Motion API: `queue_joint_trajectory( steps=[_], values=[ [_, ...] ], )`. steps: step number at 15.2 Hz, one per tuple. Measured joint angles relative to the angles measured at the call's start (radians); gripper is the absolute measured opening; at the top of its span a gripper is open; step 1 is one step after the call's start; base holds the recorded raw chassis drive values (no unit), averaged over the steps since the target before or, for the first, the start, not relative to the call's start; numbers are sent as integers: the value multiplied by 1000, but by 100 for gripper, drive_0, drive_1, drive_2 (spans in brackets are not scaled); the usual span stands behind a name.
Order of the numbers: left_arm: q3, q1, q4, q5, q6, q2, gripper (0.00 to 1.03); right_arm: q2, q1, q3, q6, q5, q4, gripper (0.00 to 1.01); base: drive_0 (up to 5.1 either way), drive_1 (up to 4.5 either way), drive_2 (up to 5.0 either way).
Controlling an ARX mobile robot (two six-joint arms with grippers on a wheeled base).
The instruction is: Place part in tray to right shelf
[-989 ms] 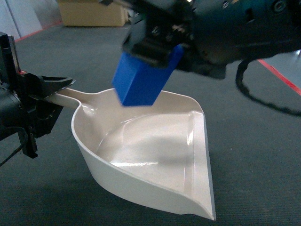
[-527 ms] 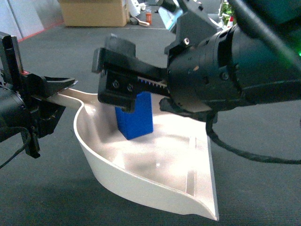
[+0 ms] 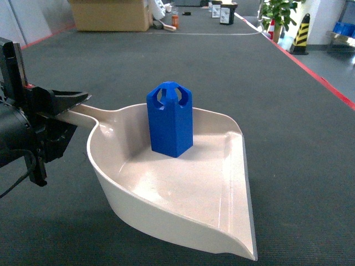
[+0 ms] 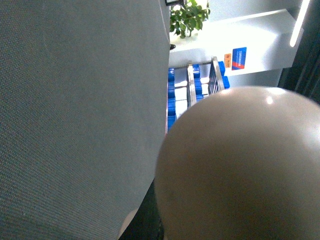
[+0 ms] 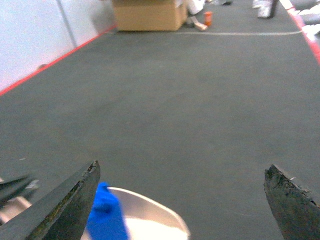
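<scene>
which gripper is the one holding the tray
The left gripper, clamped on the tray handle; the right gripper is open and holds nothing.

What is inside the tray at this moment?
Only the blue part, standing upright near the back wall of the tray, handle loop on top. The rest of the floor is bare; the patch beneath the part is covered.

The glossy cream plastic tray [image 3: 183, 194] holds a smooth blue plastic part [image 3: 170, 119] above matt grey carpet [image 3: 222, 72].
</scene>
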Motion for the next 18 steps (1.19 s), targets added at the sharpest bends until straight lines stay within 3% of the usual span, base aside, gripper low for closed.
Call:
queue_joint_trajectory(
  steps=[2, 4, 6, 7, 8, 9, 11, 15, 16, 17, 18],
  values=[
    [0, 0, 0, -2, 0, 0, 15, -114, -92, -126, -123, 84, 36, 98, 0, 0, 0],
    [0, 0, 0, 0, 0, 0, 15, -231, -185, -272, -206, 118, 61, 98, 0, 0, 0],
    [0, 0, -1, 0, 0, 0, 15, -356, -186, -395, -256, 115, 62, 98, 0, 0, 0],
    [0, 0, 0, 2, 0, 0, 15, -352, -182, -403, -256, 122, 108, 96, 0, 0, 0],
    [0, 0, 0, 2, 0, 0, 15, -363, -197, -449, -217, 128, 227, 83, 0, 0, 0],
    [0, 0, -2, 2, 0, 0, 15, -405, -223, -513, -190, 116, 253, 71, 0, 0, 0],
    [0, 2, 0, 0, 0, 0, 15, -469, -263, -591, -169, 88, 253, 49, 0, 0, 0],
    [0, 1, 0, 2, 0, 0, 15, -610, -320, -699, -167, 26, 223, 1, 0, 0, 0],
    [0, 1, 0, 2, 0, 0, 15, -644, -346, -721, -159, -4, 206, 2, 0, 0, 0],
    [0, 1, 0, 3, 0, 0, 15, -676, -402, -735, -159, -67, 191, 2, 0, 0, 0],
    [0, 1, 0, 5, 0, 0, 15, -712, -424, -748, -158, -66, 172, 2, 0, 0, 0]
  ],
)
